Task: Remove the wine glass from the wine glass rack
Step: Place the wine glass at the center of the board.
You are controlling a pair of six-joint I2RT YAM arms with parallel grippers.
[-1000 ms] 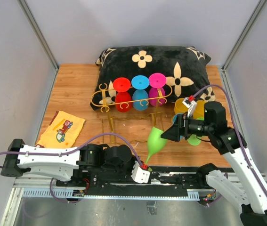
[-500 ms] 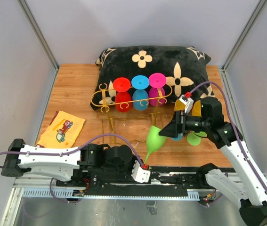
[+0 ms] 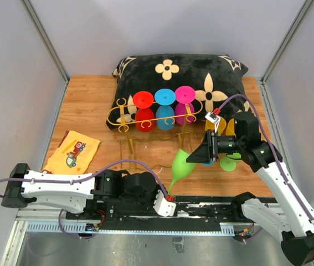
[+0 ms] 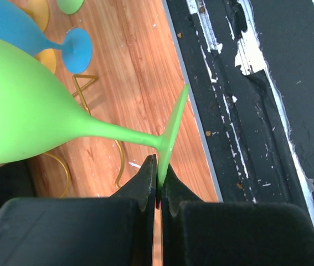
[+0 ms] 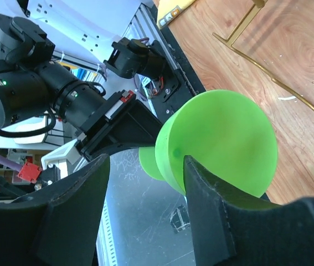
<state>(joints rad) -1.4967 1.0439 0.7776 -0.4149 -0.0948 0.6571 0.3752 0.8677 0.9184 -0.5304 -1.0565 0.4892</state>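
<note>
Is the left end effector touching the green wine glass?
Touching. The left wrist view shows the left end effector shut on the foot of the green wine glass, the foot's rim pinched in its closed jaws.

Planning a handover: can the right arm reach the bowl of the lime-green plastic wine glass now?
Likely yes. The right gripper is open at the bowl of the lime-green plastic wine glass, nothing between; the left gripper pinches only its foot.

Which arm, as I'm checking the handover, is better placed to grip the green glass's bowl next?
Right: the right hand, open, sits at the bowl of the green glass; the left hand is shut on its foot.
</note>
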